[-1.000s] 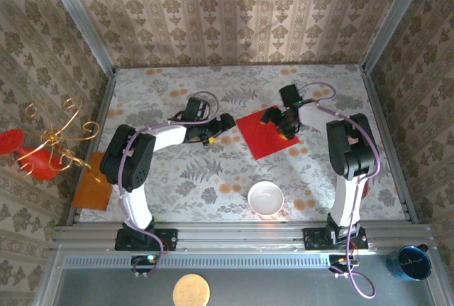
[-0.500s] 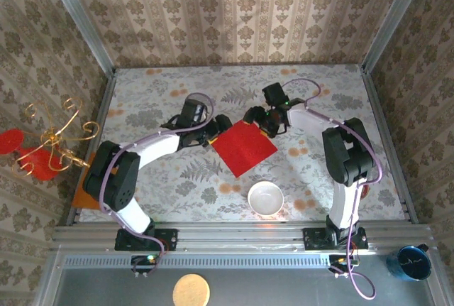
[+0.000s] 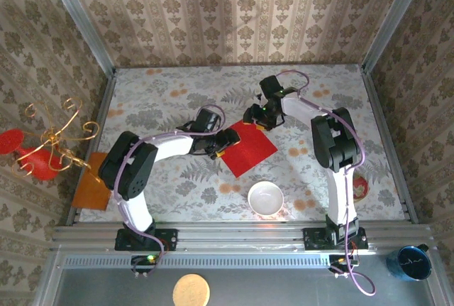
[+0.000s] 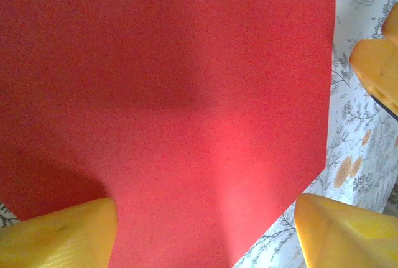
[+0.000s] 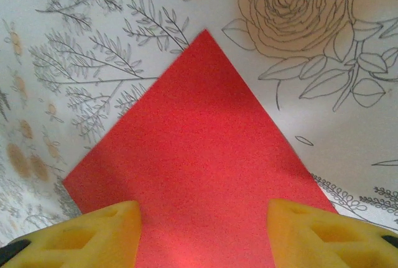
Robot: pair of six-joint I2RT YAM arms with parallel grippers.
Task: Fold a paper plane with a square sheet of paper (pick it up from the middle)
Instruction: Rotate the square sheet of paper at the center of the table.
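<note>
Red paper: the square sheet of paper [image 3: 250, 148] lies flat on the table [image 3: 163, 93], set diamond-wise beneath both end effectors.
Left end effector [image 3: 225, 142]: fingers spread wide over the sheet's side nearest it, holding nothing.
Right end effector [image 3: 257, 116]: fingers spread over the far corner, probably to steady the sheet for a fold.
Room: a white bowl [image 3: 265, 197] sits near the free corner, and the table beyond is bare.

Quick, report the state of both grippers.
Left gripper: open, spread wide over the red paper, holding nothing.
Right gripper: open over the same paper near its corner, holding nothing.
</note>
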